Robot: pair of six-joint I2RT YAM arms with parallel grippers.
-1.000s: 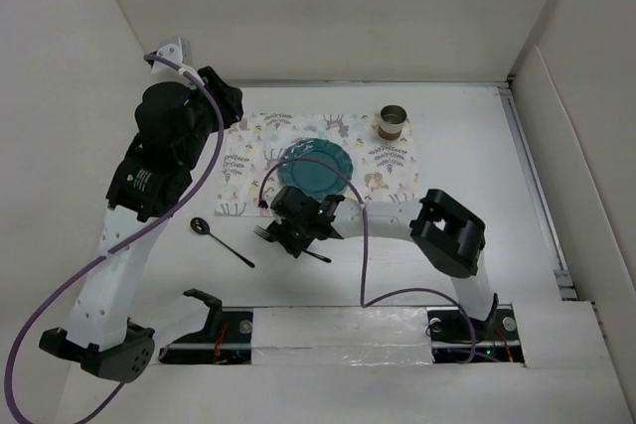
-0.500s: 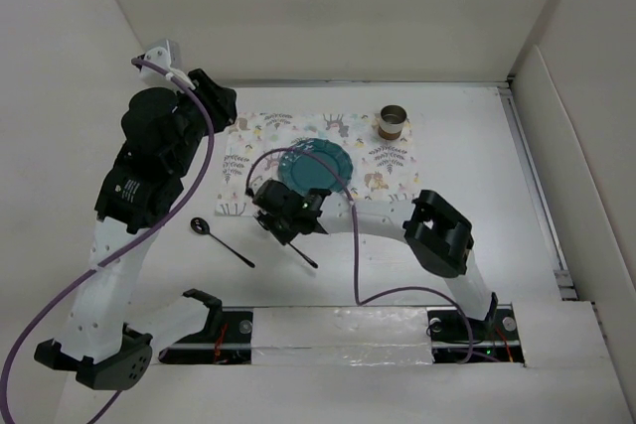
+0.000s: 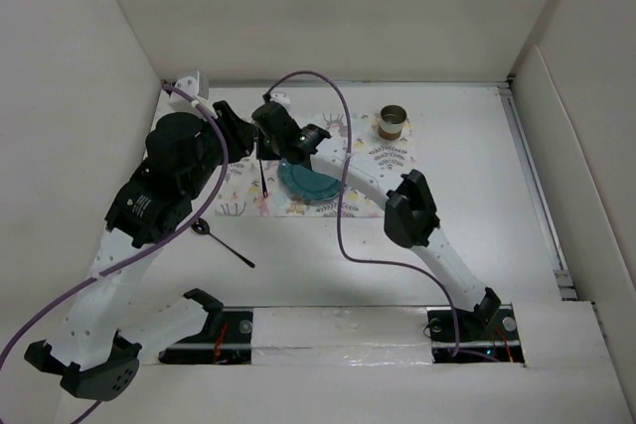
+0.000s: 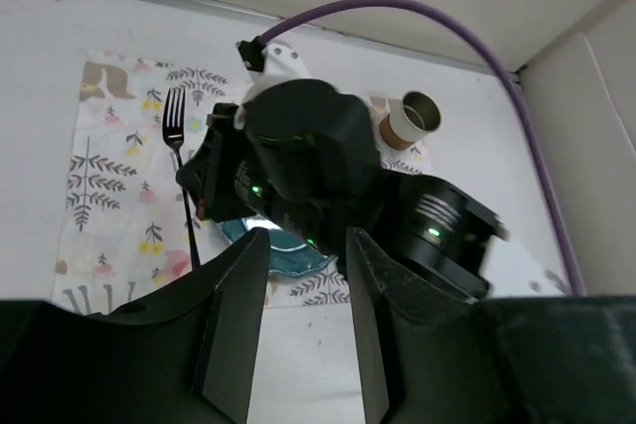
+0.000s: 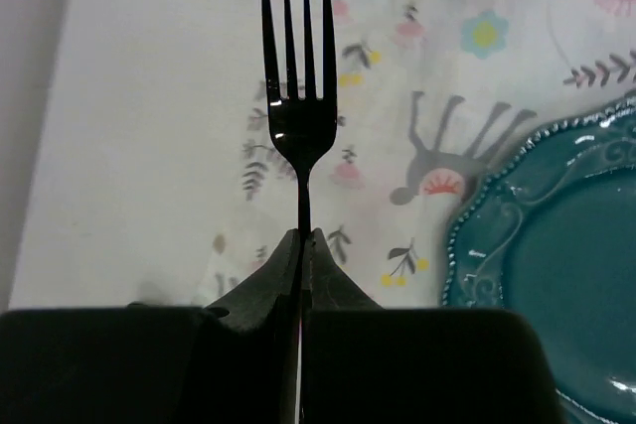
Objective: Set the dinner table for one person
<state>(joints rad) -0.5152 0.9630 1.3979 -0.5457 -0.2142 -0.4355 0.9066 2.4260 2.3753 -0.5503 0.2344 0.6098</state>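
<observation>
A black fork (image 5: 300, 96) is pinched by its handle in my right gripper (image 5: 301, 240), tines pointing away over the floral placemat (image 5: 427, 67), just left of the teal plate (image 5: 566, 275). From above, the right gripper (image 3: 264, 151) hangs over the placemat's left part (image 3: 378, 161) with the fork handle (image 3: 263, 184) trailing below it. In the left wrist view the fork (image 4: 176, 116) is visible beside the right arm. My left gripper (image 4: 308, 240) is open and holds nothing, raised at the left of the dinner table (image 3: 477, 206). A black spoon (image 3: 221, 241) lies on the table.
A brown cup (image 3: 394, 123) stands at the placemat's far right corner, also visible as the cup (image 4: 412, 118) past the right arm. White walls close in the table on the left, back and right. The left arm's purple cable loops over its wrist.
The right gripper shut on the fork near the table's front and carried it up and away to the placemat's left side. The left arm shifted slightly toward the right.
</observation>
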